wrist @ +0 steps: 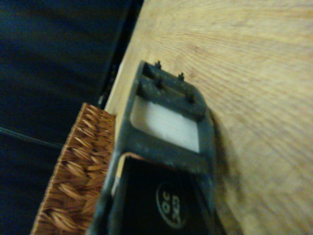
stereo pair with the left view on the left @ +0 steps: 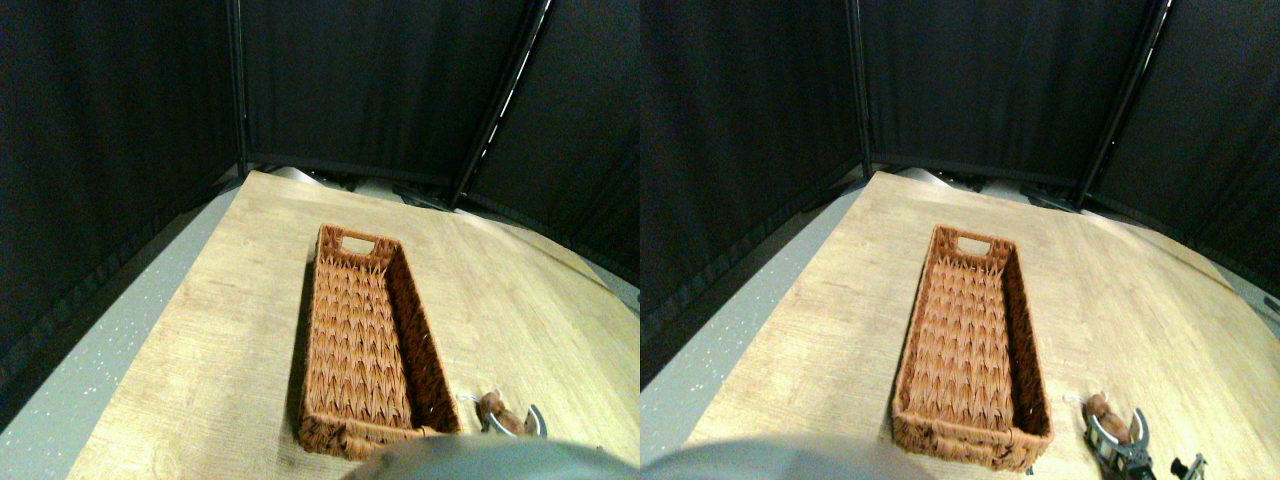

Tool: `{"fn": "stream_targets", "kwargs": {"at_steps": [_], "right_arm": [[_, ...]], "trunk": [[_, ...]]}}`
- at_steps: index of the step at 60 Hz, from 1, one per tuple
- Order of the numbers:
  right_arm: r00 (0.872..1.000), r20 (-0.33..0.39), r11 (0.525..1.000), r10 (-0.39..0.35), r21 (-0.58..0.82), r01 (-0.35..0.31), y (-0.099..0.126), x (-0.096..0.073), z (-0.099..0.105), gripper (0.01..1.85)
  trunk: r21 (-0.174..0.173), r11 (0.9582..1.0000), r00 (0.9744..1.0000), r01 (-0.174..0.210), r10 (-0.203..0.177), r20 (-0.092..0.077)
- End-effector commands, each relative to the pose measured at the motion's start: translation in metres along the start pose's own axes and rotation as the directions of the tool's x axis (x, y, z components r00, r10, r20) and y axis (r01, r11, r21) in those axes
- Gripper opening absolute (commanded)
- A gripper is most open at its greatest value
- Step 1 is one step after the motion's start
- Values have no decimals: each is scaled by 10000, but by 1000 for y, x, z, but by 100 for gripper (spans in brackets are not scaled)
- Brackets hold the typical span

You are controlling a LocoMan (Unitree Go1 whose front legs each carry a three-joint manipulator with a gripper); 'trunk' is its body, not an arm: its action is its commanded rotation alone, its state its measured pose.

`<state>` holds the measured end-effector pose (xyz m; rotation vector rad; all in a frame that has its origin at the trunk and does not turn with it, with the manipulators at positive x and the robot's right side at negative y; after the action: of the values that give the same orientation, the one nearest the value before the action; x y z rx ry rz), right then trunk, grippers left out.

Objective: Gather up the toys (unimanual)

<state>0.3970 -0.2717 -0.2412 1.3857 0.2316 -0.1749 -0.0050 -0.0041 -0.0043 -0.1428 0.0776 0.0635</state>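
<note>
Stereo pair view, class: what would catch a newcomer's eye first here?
The long brown wicker basket stands out first, lying empty at the middle of the pale wooden table. Next, a small brown plush toy sits just beside the basket's near right corner, with the right gripper around it. Black curtains wall off the background.

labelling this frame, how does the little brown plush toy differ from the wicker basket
The small brown plush toy is far smaller than the long orange-brown woven wicker basket. The toy is a soft rounded lump with a white string loop; the basket is a stiff open rectangle with a handle cut-out at its far end. The toy lies right at the right end effector; the basket stands apart from it and appears empty. Both are brownish and rest on the light wooden table.
</note>
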Motion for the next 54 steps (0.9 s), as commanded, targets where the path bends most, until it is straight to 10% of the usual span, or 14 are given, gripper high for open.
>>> {"fn": "stream_targets", "kwargs": {"at_steps": [1, 34, 43, 54], "right_arm": [[9995, 310, 9999, 74, 103, -77, 0, -2, 5, 79], [9957, 928, 9999, -76, 138, 63, -7, 8, 14, 67], [9867, 1572, 9897, 419, -1420, -194, -4, 10, 14, 6], [9774, 2030, 9750, 594, -2218, -132, 2, 10, 15, 6]], "trunk": [[-129, 9998, 9996, -130, 127, -259], [-109, 9999, 9995, -107, 103, -286], [-104, 9999, 9995, -117, 113, -305], [-118, 9999, 9995, -120, 116, -305]]}}
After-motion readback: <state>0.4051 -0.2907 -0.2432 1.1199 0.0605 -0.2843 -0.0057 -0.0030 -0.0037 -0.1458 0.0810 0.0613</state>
